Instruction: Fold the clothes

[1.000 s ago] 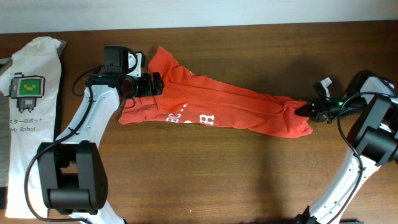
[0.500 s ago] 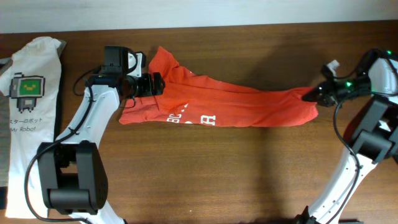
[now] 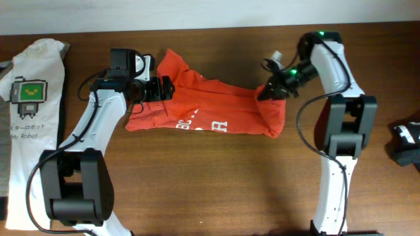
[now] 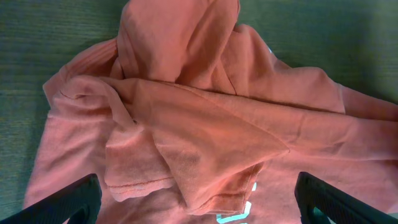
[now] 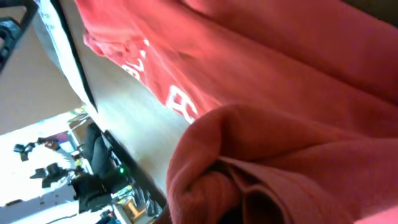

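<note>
The clothes, a red-orange T-shirt (image 3: 203, 108) with white lettering, lie crumpled on the wooden table (image 3: 197, 183). Its right end is doubled back to the left. My right gripper (image 3: 266, 92) is shut on that end and holds it up at the shirt's right edge. In the right wrist view bunched red fabric (image 5: 249, 186) fills the jaws and hides the fingers. My left gripper (image 3: 164, 88) stands open over the shirt's upper left part. In the left wrist view its two dark fingertips (image 4: 62, 202) sit wide apart above the folds of the shirt (image 4: 205, 118), holding nothing.
A white T-shirt (image 3: 29, 111) with a green square print lies at the table's left edge. A black object (image 3: 408, 145) sits at the far right. The table's back edge meets a pale wall (image 3: 210, 13).
My right gripper has swung from the far right toward the middle, carrying the shirt's end up and over, so the shirt now lies much shorter. The left arm has stayed still.
</note>
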